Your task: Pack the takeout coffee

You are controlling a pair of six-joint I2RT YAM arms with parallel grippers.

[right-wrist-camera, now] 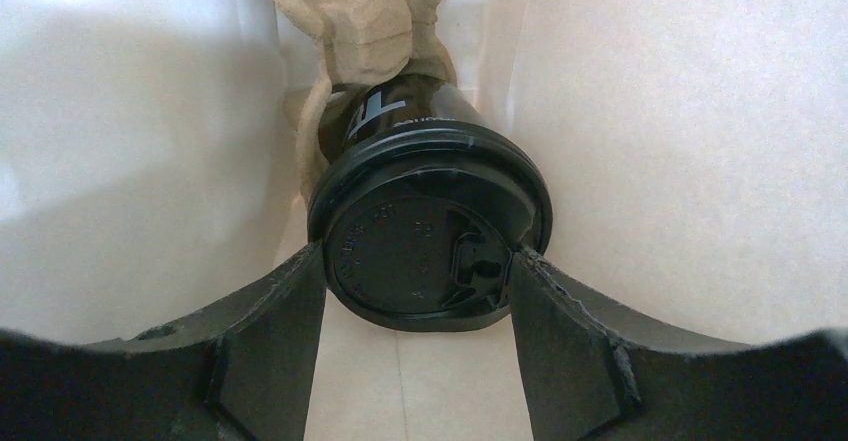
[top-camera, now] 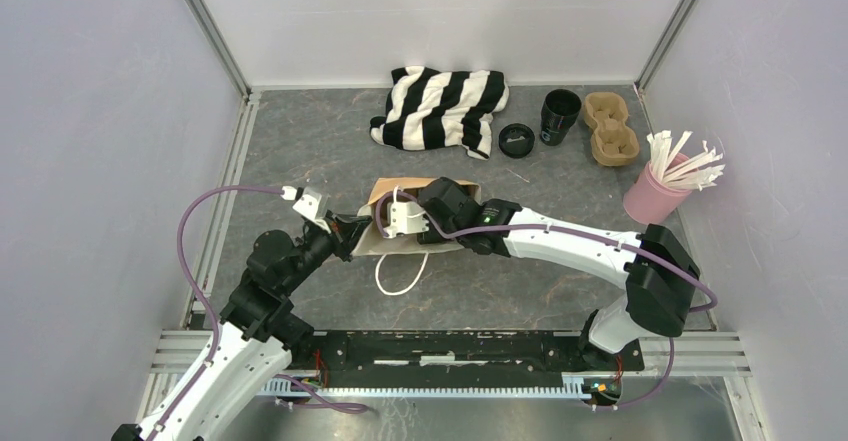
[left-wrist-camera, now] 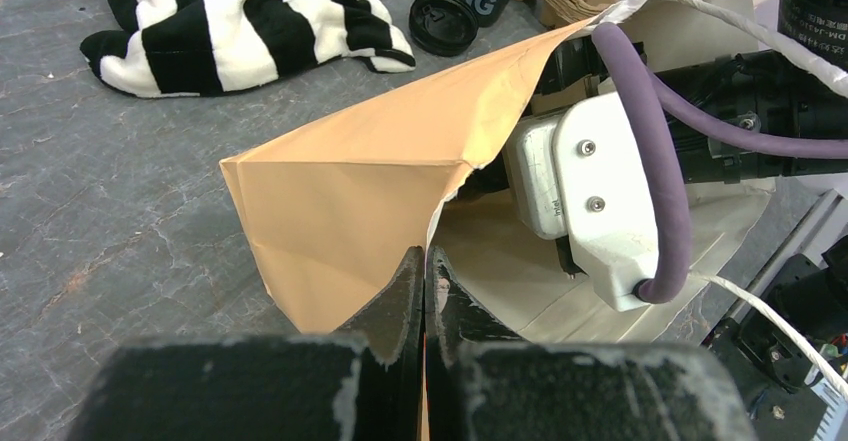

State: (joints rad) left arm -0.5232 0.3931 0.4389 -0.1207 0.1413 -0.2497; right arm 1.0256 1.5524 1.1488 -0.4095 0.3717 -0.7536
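The right gripper (right-wrist-camera: 420, 259) is clasping the takeout coffee (right-wrist-camera: 425, 201) inside the brown paper bag (left-wrist-camera: 340, 201); the left gripper (left-wrist-camera: 425, 261) is pinching its rim.

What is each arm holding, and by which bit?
Left end effector pinches the brown paper bag by its open edge. Right end effector, inside the bag, grips the black lidded disposable cup by its lid's sides.

A paper bag (left-wrist-camera: 350, 211) stands mid-table, mouth facing up. Inside it, the takeout coffee (right-wrist-camera: 425, 246) sits gripped between the right gripper (right-wrist-camera: 418, 261) fingers, with a pulp tray (right-wrist-camera: 365, 21) deeper in. The left gripper (left-wrist-camera: 425, 281) pinches the bag's left edge. Along the far side, left to right: cloth (top-camera: 440, 106), loose lid (top-camera: 516, 140), lidless cup (top-camera: 560, 116), cup carrier (top-camera: 611, 129). A stirrer holder (top-camera: 650, 196) stands nearer, at right.
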